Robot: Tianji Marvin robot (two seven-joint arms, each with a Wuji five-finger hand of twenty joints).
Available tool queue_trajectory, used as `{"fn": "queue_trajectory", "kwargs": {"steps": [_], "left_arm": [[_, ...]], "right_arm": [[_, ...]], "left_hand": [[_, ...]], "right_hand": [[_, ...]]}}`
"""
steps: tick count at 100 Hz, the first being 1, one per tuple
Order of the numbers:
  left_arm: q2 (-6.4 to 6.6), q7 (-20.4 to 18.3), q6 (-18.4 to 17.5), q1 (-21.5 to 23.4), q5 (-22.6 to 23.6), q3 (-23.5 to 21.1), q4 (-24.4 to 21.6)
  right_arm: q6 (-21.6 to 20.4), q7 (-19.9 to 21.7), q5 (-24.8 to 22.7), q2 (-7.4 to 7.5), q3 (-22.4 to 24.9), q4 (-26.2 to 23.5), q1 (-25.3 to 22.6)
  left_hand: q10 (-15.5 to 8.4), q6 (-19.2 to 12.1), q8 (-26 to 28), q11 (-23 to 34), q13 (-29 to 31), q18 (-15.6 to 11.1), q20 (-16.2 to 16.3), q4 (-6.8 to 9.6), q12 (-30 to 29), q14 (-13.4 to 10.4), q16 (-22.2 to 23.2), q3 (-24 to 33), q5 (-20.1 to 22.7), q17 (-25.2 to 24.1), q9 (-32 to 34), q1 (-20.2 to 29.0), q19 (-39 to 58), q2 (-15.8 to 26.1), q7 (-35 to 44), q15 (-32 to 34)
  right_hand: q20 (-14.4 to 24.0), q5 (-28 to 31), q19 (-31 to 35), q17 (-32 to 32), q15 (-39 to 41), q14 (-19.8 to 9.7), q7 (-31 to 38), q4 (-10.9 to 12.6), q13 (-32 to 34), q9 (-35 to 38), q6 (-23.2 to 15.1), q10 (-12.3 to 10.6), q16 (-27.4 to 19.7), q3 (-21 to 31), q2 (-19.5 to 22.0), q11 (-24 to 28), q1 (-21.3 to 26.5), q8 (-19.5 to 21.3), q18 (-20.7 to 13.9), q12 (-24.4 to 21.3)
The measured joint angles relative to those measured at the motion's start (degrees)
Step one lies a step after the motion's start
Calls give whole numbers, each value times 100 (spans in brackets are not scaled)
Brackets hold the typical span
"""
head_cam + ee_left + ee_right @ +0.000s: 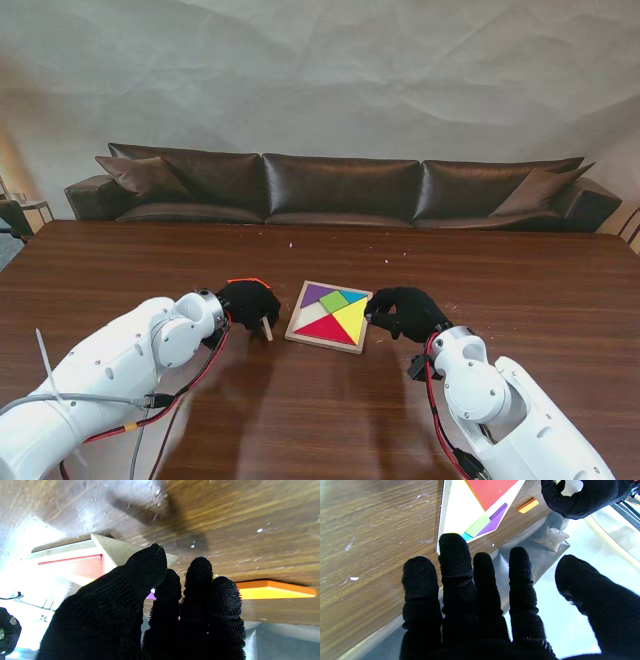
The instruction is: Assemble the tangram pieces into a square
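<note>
A: Looking down from the stand view, what sits mid-table?

B: A wooden tray (pixel 296 330) lies at the centre of the frame on the brown table (pixel 120 270), with the tangram pieces (pixel 335 312) inside it in purple, green, blue, yellow and red. The left hand (pixel 248 302) rests just left of the tray, and a pale wooden piece (pixel 267 328) stands on edge at its fingers. Whether they grip it, the view does not tell. An orange piece (pixel 248 281) lies just beyond that hand.

A: And the right hand?

B: The right hand (pixel 405 312) sits against the tray's right edge, fingers curled towards it; no piece shows in it.

A: The left wrist view?

B: The black gloved fingers (pixel 150 562) rise close together in the middle of the frame. The pale triangular piece (pixel 117 551) pokes out behind the thumb tip. The orange piece (pixel 272 590) shows at mid right.

A: The right wrist view?

B: The right hand's fingers (pixel 452 552) are spread and hold nothing. The tray corner (pixel 439 542) lies at one fingertip. The left hand (pixel 585 497) appears at upper right.
</note>
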Motion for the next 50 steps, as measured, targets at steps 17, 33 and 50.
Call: {"fn": "queue_trajectory", "kwargs": {"steps": [17,33,50], "left_arm": [[-43,117,-95,-181,14,182,49],[-81,249,-187,-399,45,483,133],[-197,466,-276,-694,1,890,385]], "right_arm": [[8,-6,5,-1,4,2,0],[8,-6,12,-1,0,7,0],[9,-25,11,-4,-3,14,3]], "left_hand": [[-13,-10,-3,0,-2,-8,-1,0,3,-2,2,9,4,-1,0,0,-1,0,0,-11],[-61,-77,-46,-1,-2,-38,-1,0,7,-34,5,11,48,-7,0,2,-2,0,0,-60],[-75,-87,-69,-2,-10,-70,-1,0,36,-52,15,12,52,-52,0,2,-3,0,0,-70]], "right_hand": [[0,0,0,0,0,0,0,0,0,0,23,1,0,0,0,0,0,0,0,0],[0,0,0,0,0,0,0,0,0,0,27,6,0,0,0,0,0,0,0,0],[0,0,0,0,0,0,0,0,0,0,27,8,0,0,0,0,0,0,0,0]]}}
